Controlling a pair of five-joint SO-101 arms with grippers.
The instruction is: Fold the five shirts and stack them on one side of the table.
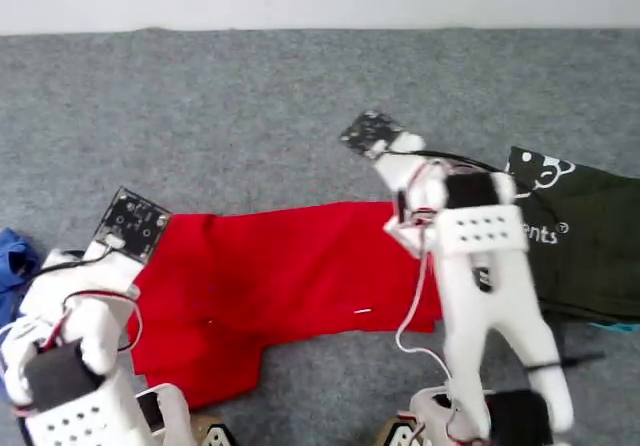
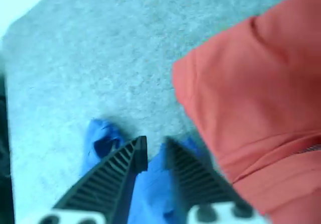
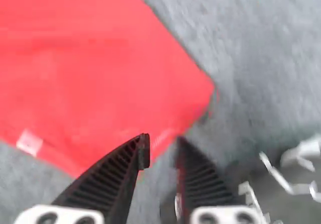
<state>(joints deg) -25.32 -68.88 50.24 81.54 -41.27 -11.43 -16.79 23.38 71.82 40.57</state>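
Cloth as soft and light as the red shirt [image 3: 90,58], spread just beneath and ahead of my right gripper [image 3: 160,151], will likely sag unless pinched at its near corner hem, my jaws standing narrowly apart and empty.

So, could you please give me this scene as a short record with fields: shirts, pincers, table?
table: grey surface
red shirt: spread out in the middle
blue shirt: crumpled, at the left edge
dark shirt: at the right edge, white print
left pincer: slightly open over blue shirt
right pincer: slightly open over red shirt's corner
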